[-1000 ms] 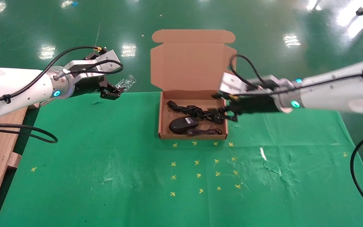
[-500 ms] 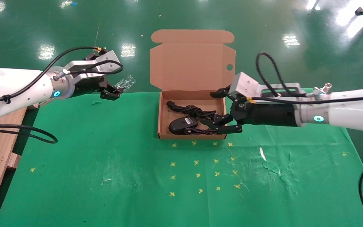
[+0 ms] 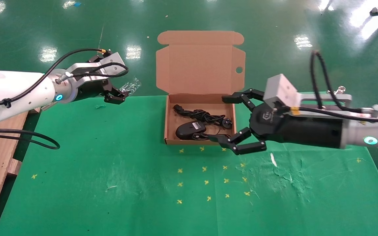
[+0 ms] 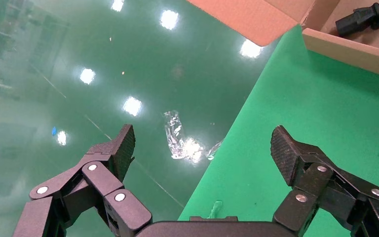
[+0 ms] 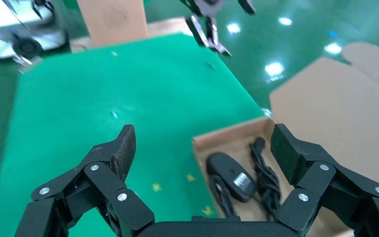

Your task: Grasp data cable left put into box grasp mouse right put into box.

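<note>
Two items are held inside the open box [image 3: 167,118]: the mouse [image 3: 190,129], seemingly label-up, and the coiled data cable [image 3: 202,115] behind it. Just right of the box, the right gripper [image 3: 227,119] is spread wide, empty. The left gripper [image 3: 119,96] is parked well apart, jaws wide.
</note>
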